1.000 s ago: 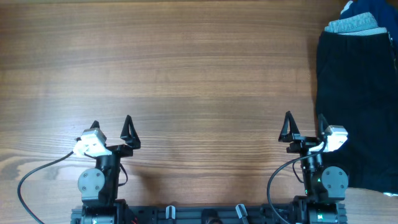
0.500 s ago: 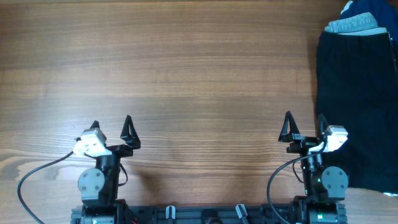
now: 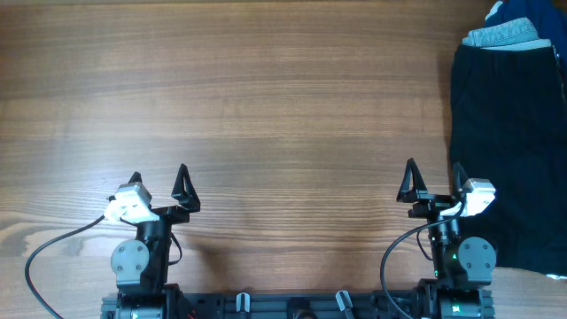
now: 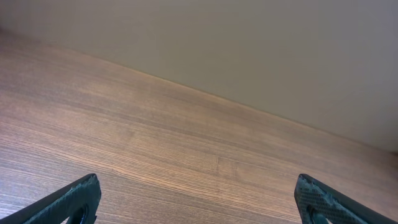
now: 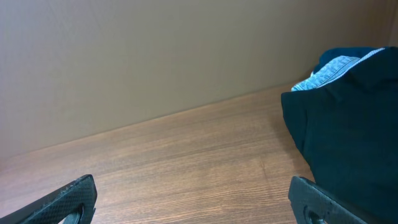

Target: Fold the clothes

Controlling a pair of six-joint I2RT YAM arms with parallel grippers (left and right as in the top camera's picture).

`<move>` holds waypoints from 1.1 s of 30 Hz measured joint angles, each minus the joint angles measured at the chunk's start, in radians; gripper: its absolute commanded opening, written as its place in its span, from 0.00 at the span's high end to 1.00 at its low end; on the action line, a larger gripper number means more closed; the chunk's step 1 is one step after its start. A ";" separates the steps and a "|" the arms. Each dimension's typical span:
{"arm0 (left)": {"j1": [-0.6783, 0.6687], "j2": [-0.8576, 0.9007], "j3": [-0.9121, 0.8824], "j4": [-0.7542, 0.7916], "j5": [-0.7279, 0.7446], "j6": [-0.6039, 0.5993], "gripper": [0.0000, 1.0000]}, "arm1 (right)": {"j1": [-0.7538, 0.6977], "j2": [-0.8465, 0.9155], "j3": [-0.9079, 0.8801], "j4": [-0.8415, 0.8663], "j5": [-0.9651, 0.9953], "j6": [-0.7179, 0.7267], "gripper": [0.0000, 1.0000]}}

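Observation:
The black shorts (image 3: 509, 142) lie spread flat at the table's right edge; they also show at the right of the right wrist view (image 5: 348, 137). Light-blue denim shorts (image 3: 503, 35) lie at their far end, partly under a dark blue garment, and show in the right wrist view (image 5: 326, 68). My left gripper (image 3: 159, 184) is open and empty near the front left of the table; its fingertips frame bare wood in the left wrist view (image 4: 199, 199). My right gripper (image 3: 434, 182) is open and empty at the front right, its right finger at the black shorts' left edge (image 5: 193, 199).
A dark blue garment (image 3: 532, 13) lies at the far right corner. The wooden table (image 3: 266, 106) stretches between and beyond both grippers. A plain wall rises behind the table's far edge in both wrist views. Cables run along the front by the arm bases.

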 measured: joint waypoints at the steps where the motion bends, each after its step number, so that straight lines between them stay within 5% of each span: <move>1: 0.000 0.000 0.000 0.000 0.000 0.000 0.00 | 0.000 0.000 0.000 0.000 0.000 0.000 0.00; 24: 0.000 0.000 0.000 0.000 0.000 0.000 0.00 | 0.000 0.000 0.000 0.008 0.014 0.001 0.00; 33: 0.000 0.000 0.000 0.000 0.000 0.000 0.00 | 0.000 0.001 0.000 0.041 0.074 0.259 0.00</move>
